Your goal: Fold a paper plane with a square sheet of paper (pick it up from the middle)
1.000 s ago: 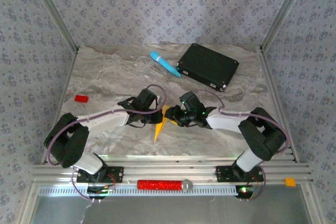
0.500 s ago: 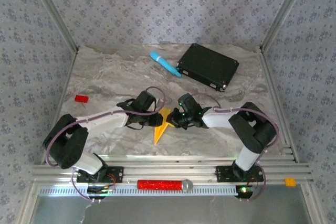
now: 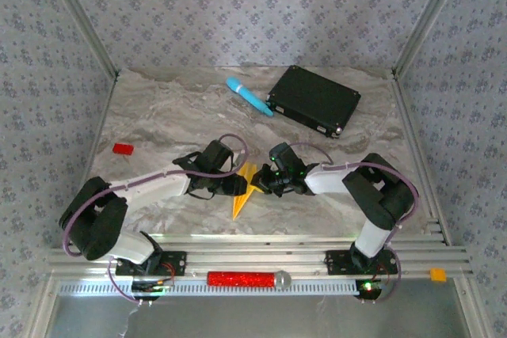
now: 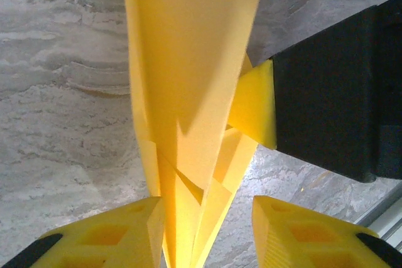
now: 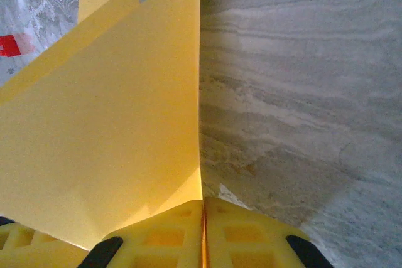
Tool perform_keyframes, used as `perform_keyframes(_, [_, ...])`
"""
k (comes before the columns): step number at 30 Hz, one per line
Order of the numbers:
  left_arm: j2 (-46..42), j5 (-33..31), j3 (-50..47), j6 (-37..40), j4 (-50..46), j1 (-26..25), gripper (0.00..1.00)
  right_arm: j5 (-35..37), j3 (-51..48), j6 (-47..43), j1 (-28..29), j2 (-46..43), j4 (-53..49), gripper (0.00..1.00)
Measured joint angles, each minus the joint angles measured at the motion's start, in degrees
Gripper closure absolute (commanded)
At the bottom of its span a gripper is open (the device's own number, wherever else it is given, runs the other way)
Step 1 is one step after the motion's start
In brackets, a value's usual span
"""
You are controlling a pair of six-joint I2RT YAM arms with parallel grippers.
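I note the marble table (image 3: 158,116) carrying the black flat box (image 3: 314,100). Well to the near-left of that box, the left gripper (image 4: 204,208) stands with jaws parted astride the paper plane (image 3: 240,199). The right gripper (image 5: 202,208) is clamped tight on the plane's edge. A light-blue cylinder (image 3: 248,96) lies just left of the box, and a small red block (image 3: 122,148) far to its left.

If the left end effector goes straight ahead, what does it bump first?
Most likely the paper plane, standing between its open fingers; the right end effector sits close behind, though depth is unclear.
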Motion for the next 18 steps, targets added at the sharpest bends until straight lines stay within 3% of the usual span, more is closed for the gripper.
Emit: perform_keyframes(18, [2.9, -0.2, 0.0, 0.2, 0.0, -1.3, 0.60, 0.0, -0.1, 0.2, 0.0, 0.0, 0.0, 0.90])
